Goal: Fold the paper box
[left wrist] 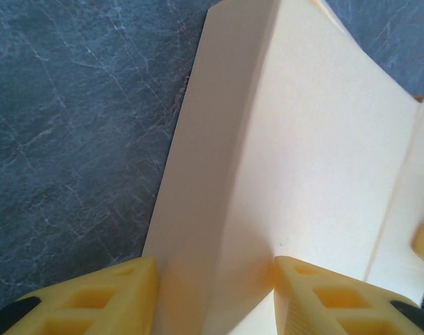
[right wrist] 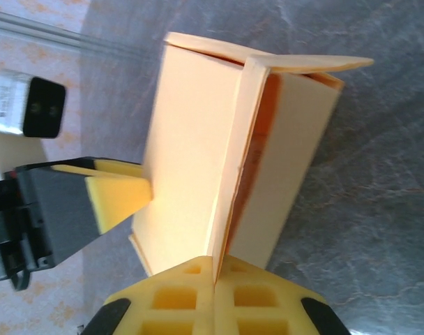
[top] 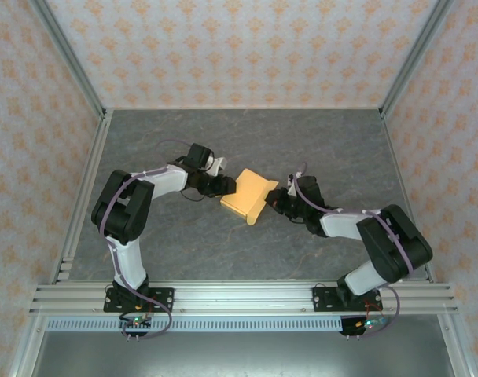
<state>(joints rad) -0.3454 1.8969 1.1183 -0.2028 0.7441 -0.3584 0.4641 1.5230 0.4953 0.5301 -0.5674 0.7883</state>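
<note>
The paper box [top: 249,195], light orange-tan and partly folded, rests on the dark table between both arms. My left gripper [top: 227,186] meets it from the left. In the left wrist view its two yellow fingers [left wrist: 93,300] press on either side of a folded ridge of the box [left wrist: 303,139], with the left gripper [left wrist: 215,293] closing on that ridge. From the right, my right gripper [top: 277,198] reaches the box. In the right wrist view the right gripper [right wrist: 214,279] is shut on a thin upright flap of the box [right wrist: 191,139], and a left finger [right wrist: 118,195] touches the far panel.
The grey marbled table top [top: 247,141] is bounded by patterned walls and metal corner posts [top: 70,63]. An aluminium rail [top: 239,297] carrying both arm bases runs along the near edge. The left arm's wrist camera [right wrist: 27,105] hangs close to the box.
</note>
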